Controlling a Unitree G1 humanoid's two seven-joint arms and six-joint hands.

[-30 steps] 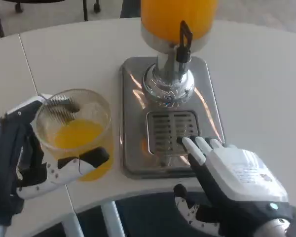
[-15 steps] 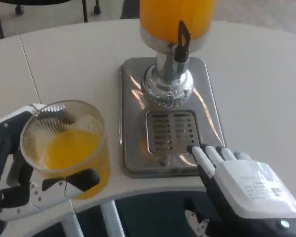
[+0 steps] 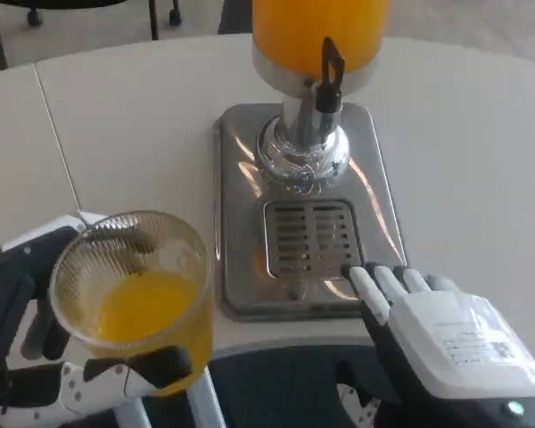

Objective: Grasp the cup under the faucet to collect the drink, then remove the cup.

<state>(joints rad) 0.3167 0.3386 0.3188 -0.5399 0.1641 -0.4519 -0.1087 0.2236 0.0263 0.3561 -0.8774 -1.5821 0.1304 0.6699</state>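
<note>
The robot's left hand (image 3: pixel 58 357) is gripping a clear ribbed plastic cup (image 3: pixel 134 299), fingers wrapping its round wall from the far side and the thumb pressing across the near side. The cup is sitting upright in that hand, partly filled with opaque orange juice (image 3: pixel 143 308) and is just to the left of the dispenser's tray. A blurred, bristly shape is showing through the cup's far wall; what it is cannot be told.

To the right of the holding hand, a juice dispenser (image 3: pixel 316 36) is standing on the white counter (image 3: pixel 125 125). Its tank is glowing orange with drink above a polished chrome pedestal (image 3: pixel 301 152), with a black tap lever (image 3: pixel 329 71) projecting at the front. The pedestal is rising from a rectangular brushed-steel base tray (image 3: pixel 236 205) with rounded corners, and a slotted drip grate (image 3: pixel 312 236) is lying set into it.

The right hand (image 3: pixel 428 334), its back a smooth white shell, is holding nothing, its fingers extending straight and slightly apart, their tips (image 3: pixel 374 285) lying over the near right corner of the tray, just beside the grate.
</note>
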